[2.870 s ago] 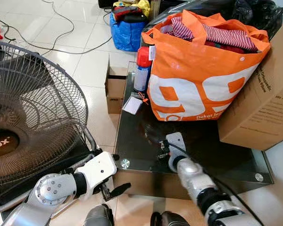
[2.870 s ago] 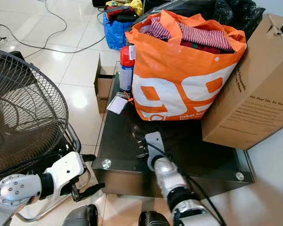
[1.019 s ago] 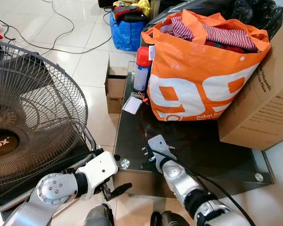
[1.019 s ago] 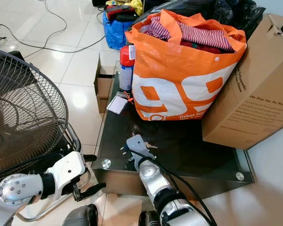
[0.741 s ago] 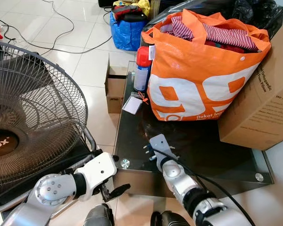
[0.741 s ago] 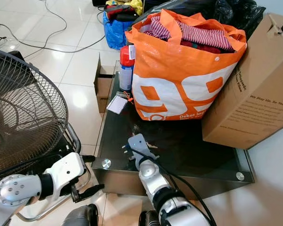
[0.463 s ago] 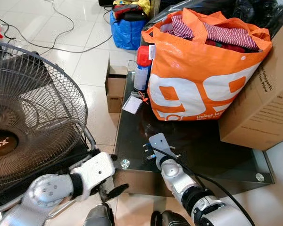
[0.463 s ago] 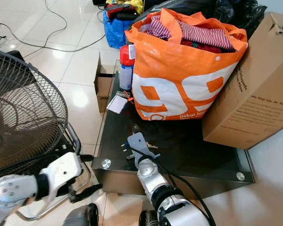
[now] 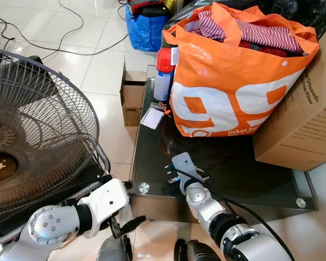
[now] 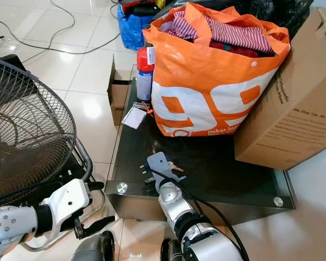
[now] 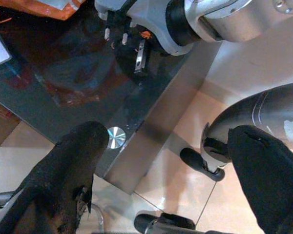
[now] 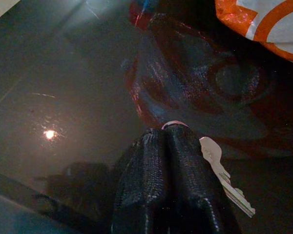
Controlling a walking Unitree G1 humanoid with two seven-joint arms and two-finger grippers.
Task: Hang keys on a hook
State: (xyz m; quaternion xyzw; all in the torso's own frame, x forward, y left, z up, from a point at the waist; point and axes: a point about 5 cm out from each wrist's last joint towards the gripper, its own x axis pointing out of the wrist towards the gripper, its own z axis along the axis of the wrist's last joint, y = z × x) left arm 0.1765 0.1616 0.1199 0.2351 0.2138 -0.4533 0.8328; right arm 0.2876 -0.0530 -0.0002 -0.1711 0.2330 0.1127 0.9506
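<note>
Keys (image 12: 223, 171) | clamped in closed right pincer (image 12: 168, 146) near desk (image 9: 152, 157) front edge, since shifted leftward | grasp secured, hook unseen | left pincer (image 11: 161, 161) spread, empty.

— What words can you read here?

— The big orange bag (image 9: 233, 87) in the upper middle has huge white numbers that look like "99". Under them are small white words, starting with "Dekat".

— Anything else?

— At the left edge, the middle of the fan (image 9: 0, 169) shows white letters ending in "UX". The brown box (image 9: 307, 117) on the right has small dark print on its side, but it is too tiny to make out.
</note>
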